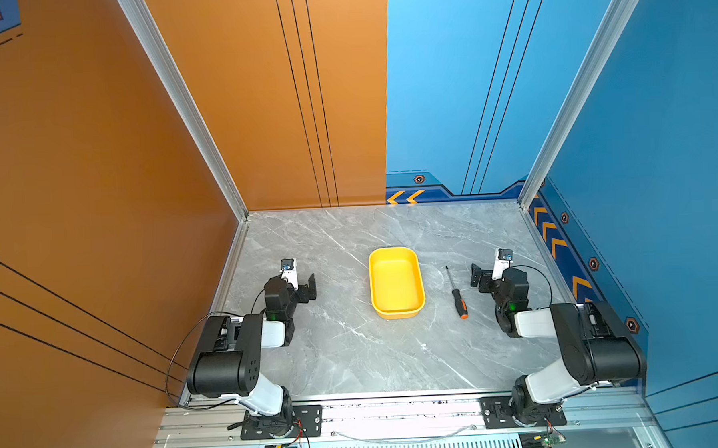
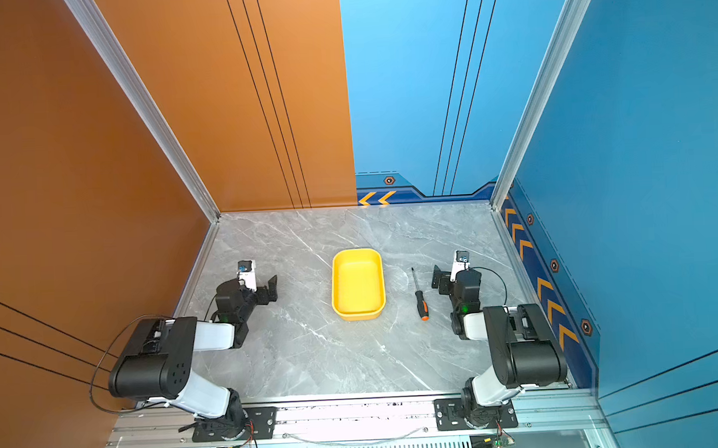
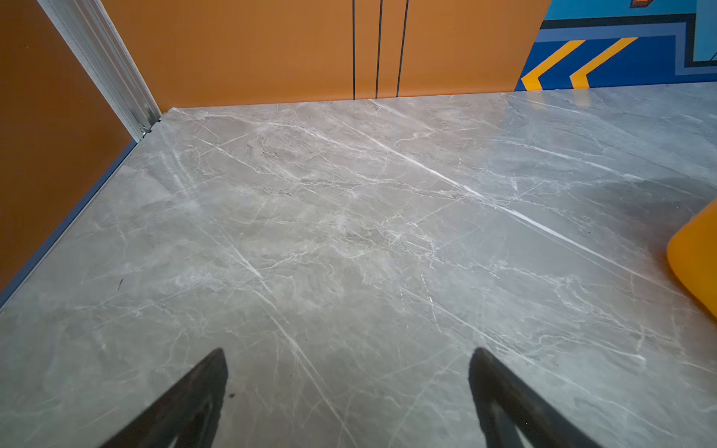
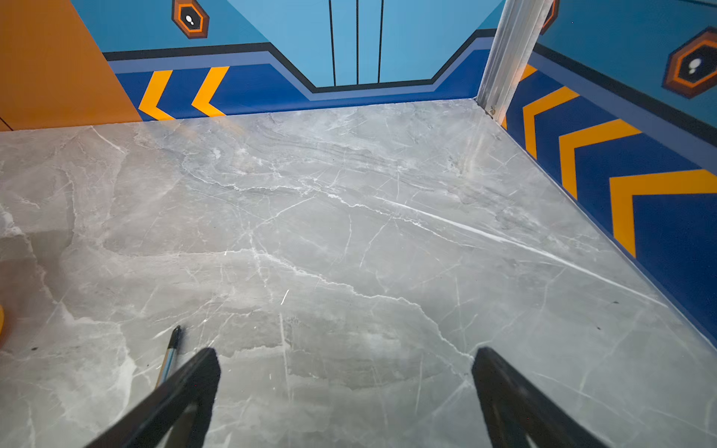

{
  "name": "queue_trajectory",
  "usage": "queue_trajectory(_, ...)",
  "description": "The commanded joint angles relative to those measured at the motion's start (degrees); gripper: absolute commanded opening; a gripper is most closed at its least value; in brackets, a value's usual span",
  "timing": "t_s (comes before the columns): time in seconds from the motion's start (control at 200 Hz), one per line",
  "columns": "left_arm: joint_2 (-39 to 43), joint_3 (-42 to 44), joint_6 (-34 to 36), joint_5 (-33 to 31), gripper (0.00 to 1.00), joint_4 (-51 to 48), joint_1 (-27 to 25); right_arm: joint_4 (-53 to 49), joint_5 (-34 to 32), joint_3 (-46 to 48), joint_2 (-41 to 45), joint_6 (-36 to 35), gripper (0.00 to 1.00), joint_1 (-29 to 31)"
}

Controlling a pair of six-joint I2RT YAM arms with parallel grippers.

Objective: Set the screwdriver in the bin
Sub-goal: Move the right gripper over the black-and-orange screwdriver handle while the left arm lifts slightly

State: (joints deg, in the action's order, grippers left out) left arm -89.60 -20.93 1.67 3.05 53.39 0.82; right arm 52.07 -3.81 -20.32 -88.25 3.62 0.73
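The yellow bin (image 1: 395, 281) (image 2: 356, 283) stands mid-table with nothing in it. Just right of it, apart from its wall, the screwdriver (image 1: 457, 295) (image 2: 420, 297) lies flat on the marble, its orange butt end toward the front and its dark tip toward the back. My right gripper (image 1: 478, 276) (image 2: 438, 277) is open beside the shaft and holds nothing. In the right wrist view only the screwdriver tip (image 4: 172, 345) shows, outside one finger of the gripper (image 4: 345, 353). My left gripper (image 1: 306, 289) (image 2: 268, 290) (image 3: 349, 355) is open over bare marble left of the bin, whose corner (image 3: 694, 256) shows in its wrist view.
The grey marble tabletop (image 1: 354, 350) is walled by an orange panel (image 1: 98, 203) on the left and at the back, and by blue panels (image 1: 659, 178) on the right. Aluminium corner posts (image 1: 526, 192) stand at the back corners. Both arm bases sit on the front rail (image 1: 399, 414).
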Motion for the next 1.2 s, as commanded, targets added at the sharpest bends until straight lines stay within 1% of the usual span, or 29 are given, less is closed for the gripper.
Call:
queue_trajectory(0.0,-0.11,-0.58,-0.62,0.03,0.98,0.24,0.24,-0.02,0.85,-1.13,-0.45,-0.01,1.0,-0.3)
queue_trajectory(0.07,-0.04,-0.48,-0.68,0.15,0.98,0.27,0.24,-0.04,0.83,-1.12,-0.48,-0.07,1.0,-0.29)
queue_trajectory(0.15,0.51,-0.36,0.22,2.1,0.98,0.23,0.15,-0.04,0.82,-1.12,-0.43,-0.02,1.0,-0.27)
queue_trajectory(0.19,1.48,-0.07,0.34,1.7,0.98,0.06,-0.02,0.16,0.19,-0.98,-0.35,-0.03,1.0,-0.08)
queue_trajectory(0.255,4.27,0.3,-0.17,1.0,0.98,-1.64,0.03,0.09,-3.39,-0.87,0.24,0.72,1.0,0.4)
queue_trajectory(0.305,7.92,0.37,0.43,2.41,0.98,-4.74,0.02,-1.29,-5.53,-0.84,2.31,1.07,1.0,0.53)
queue_trajectory(0.37,12.91,0.35,1.59,3.65,0.98,-9.11,-0.65,-6.75,-8.24,-1.59,7.0,1.41,1.0,1.05)
queue_trajectory(0.436,17.14,0.04,1.84,3.79,0.98,-12.85,-1.61,-15.85,-8.87,-3.49,12.65,2.1,1.0,1.58)
queue_trajectory(0.521,20.6,-0.3,-0.73,5.39,0.98,-15.2,-2.76,-29.45,-6.23,-7.39,19.29,4.99,1.0,1.97)
queue_trajectory(0.581,21.7,-0.75,-2.66,7.88,0.98,-16.28,-3.39,-39.01,-2.05,-10.25,23.05,7.36,0.99,2.23)
queue_trajectory(0.661,22.27,-1.66,-5.86,14.33,0.98,-16.56,-4.12,-49.85,3.18,-13.21,26.81,10.85,0.99,2.6)
queue_trajectory(0.736,22.33,-2.51,-10.91,19.36,0.98,-16.56,-4.67,-56.57,7.03,-14.36,29.12,14.09,0.98,3.03)
queue_trajectory(0.841,21.86,-2.92,-18.71,23.78,0.98,-16.77,-4.81,-61.45,12.1,-13.67,31.13,17.35,0.97,3.97)
queue_trajectory(0.911,21.94,-2.9,-22.12,25.42,0.98,-17.89,-4.77,-63.91,13.16,-12.98,31.63,18.86,0.96,4.88)
queue_trajectory(0.956,22.1,-2.55,-22.82,26.48,0.98,-18.05,-4.9,-65.08,13.49,-12.46,31.73,19.84,0.95,5.45)
queue_trajectory(1.036,23.03,-1.27,-23.33,26.31,0.98,-18.05,-5.21,-65.92,14.05,-11.06,32.07,21.45,0.95,5.89)
queue_trajectory(1.096,23.83,-0.15,-24.01,25.96,0.98,-18.05,-5.21,-66.82,15.04,-10.41,32.09,21.45,0.95,5.94)
queue_trajectory(1.192,24.39,1.14,-25.08,26.26,0.98,-18.05,-5.24,-68.65,14.41,-10.35,31.07,21.47,0.94,6.06)
